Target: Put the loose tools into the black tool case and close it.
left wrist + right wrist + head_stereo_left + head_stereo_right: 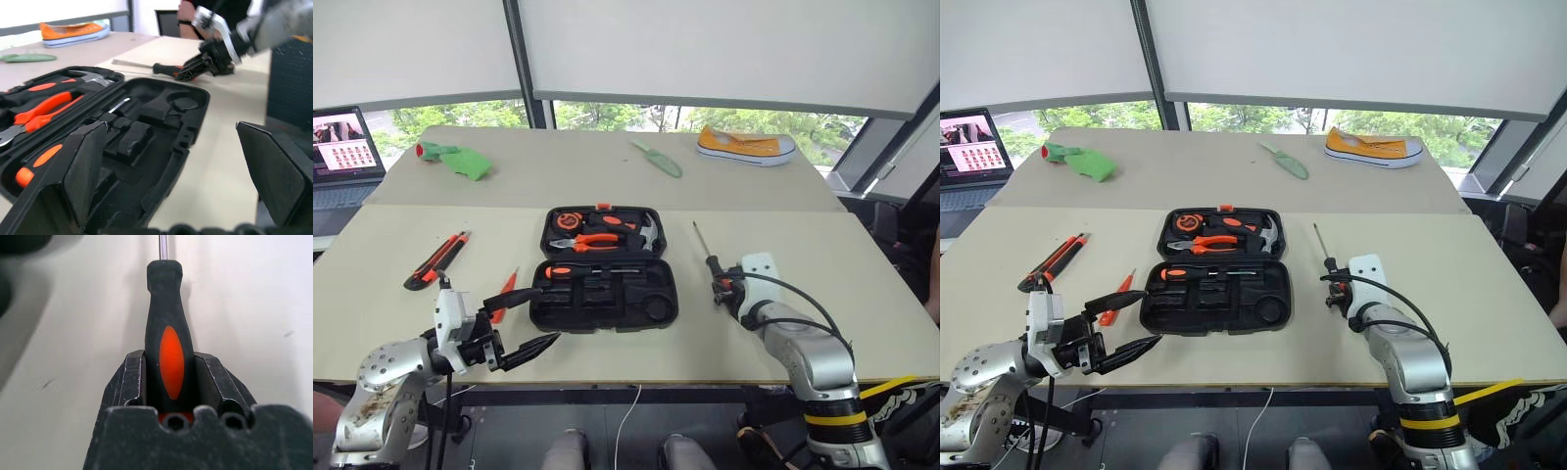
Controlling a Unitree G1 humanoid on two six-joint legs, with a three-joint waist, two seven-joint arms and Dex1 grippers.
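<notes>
- Right of the open black tool case (603,266), the right gripper (168,377) has its fingers clamped on the handle of a black-and-orange screwdriver (165,345) lying on the table (803,235).
- The left gripper (524,325) hovers near the case's front left corner, fingers spread wide, grasping nothing.
- An orange-black utility knife (437,259) and a slim orange tester screwdriver (504,294) lie left of the case.

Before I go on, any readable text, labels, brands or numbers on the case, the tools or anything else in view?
No text can be read here.
Laptop: its lit screen shows a picture and a grid of small thumbnails, too small to read.
Black tool case: no label or brand visible.
Screwdriver between the right claw's fingers: plain black and orange handle, no marking.
Yellow shoe: no lettering legible.
</notes>
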